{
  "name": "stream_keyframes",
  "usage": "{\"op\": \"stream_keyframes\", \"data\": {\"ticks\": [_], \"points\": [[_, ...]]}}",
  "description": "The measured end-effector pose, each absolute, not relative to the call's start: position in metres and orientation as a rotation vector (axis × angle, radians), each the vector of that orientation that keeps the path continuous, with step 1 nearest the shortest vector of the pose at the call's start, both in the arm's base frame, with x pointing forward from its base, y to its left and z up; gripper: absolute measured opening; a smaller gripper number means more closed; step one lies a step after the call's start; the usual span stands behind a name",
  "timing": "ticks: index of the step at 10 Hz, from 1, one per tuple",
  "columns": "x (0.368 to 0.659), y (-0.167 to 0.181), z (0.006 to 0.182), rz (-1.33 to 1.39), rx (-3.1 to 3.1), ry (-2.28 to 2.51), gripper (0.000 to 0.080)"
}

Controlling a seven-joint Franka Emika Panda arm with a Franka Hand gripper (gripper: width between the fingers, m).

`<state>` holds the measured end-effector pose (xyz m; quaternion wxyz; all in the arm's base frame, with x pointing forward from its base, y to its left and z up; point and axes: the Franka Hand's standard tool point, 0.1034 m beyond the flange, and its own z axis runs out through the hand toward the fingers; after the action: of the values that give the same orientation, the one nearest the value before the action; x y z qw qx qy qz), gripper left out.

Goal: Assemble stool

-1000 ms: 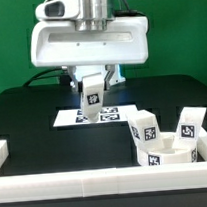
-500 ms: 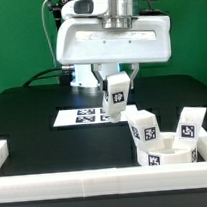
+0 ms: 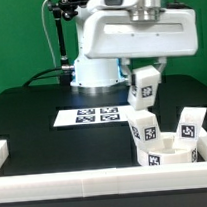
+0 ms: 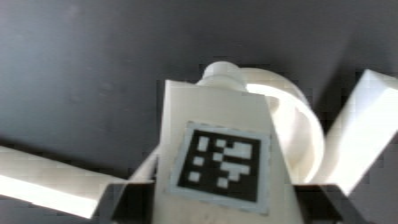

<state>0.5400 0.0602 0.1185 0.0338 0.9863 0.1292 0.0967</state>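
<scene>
Gripper [image 3: 144, 77] is closed on one loose leg [image 3: 145, 90], fingers on its two opposite sides and nothing else in the jaws. The leg is in the air, roughly upright with a slight tilt, tag face toward the exterior camera. It hangs above the seat [image 3: 167, 155], toward the exterior view's left part of it, clear of everything below. The seat lies flat on the black table [image 3: 32, 116] near the front rail [image 3: 87, 183], in the exterior view's lower right. Two other legs [image 3: 143, 130] stand upright on the seat and look fitted; how tight they sit cannot be told. Marker board [image 3: 90, 116] lies flat well to the exterior view's left of the seat, nothing on it. In the wrist view the leg [image 4: 217, 150] runs lengthwise away from the camera, with dark fingers [image 4: 128, 200] at its tagged end. The curved white shape beyond its tip [image 4: 299, 125] is probably the seat. Gripping the tagged end likely leaves the far end free for insertion, and holding it high likely clears the standing legs. Judged step: carrying the third leg to an open spot on the seat. Next it needs aligning over a hole, which is not visible here, then lowering. Risk: bumping the nearest standing leg, just below the held one.
</scene>
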Motion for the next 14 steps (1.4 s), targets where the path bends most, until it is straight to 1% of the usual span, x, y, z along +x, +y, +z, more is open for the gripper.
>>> {"op": "stream_keyframes", "data": {"ticks": [3, 5, 8, 12, 14], "points": [[0.541, 0.057, 0.119, 0.327, 3.031, 0.394, 0.0327], [0.548, 0.063, 0.121, 0.487, 2.99, 0.472, 0.0327], [0.547, 0.07, 0.11, 0.462, 2.969, 0.562, 0.0327], [0.549, 0.071, 0.108, 0.446, 2.964, 0.585, 0.0327], [0.55, 0.091, 0.104, 0.454, 2.957, 0.635, 0.0327]]}}
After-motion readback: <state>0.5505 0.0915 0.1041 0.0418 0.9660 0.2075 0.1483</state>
